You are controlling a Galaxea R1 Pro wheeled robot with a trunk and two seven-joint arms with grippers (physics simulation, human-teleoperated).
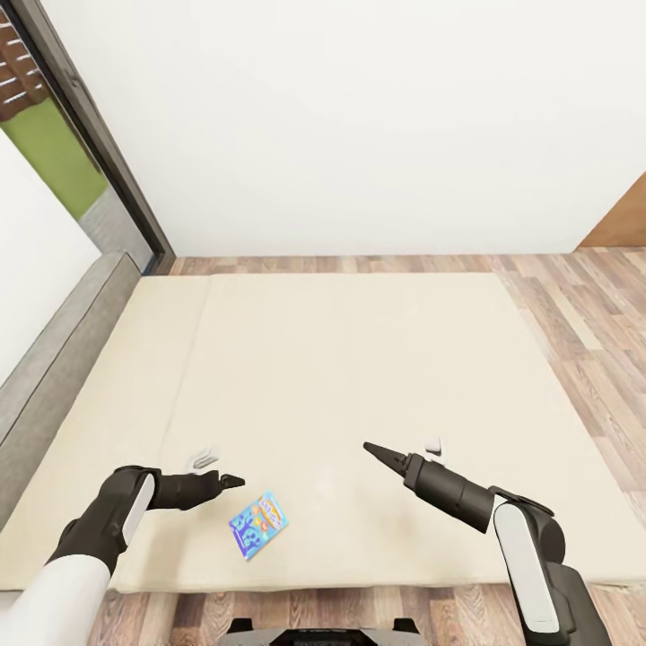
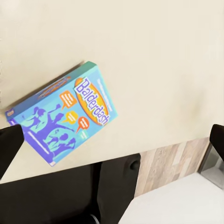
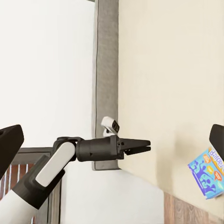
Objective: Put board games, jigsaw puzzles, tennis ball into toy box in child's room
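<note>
The small blue board game is showing the title "Balderdash" in blue letters on an orange oval across its lid. Around that title I am seeing orange speech bubbles and purple silhouette figures; the smaller print is too fine to read. One long side panel is blue with an orange label. The box is lying flat, lid up, on the beige mattress of the bed, near the side edge closest to me.

I am holding my left gripper over the mattress just beside the box, not touching it. In the right wrist view its fingers are wide open, seen edge-on, gripping nothing. I am holding my right gripper above the mattress, well apart from the box, with its fingers likewise wide open and empty.

The grey headboard is running along my left, with a dark-framed window beyond it and wood-plank floor on my right.
</note>
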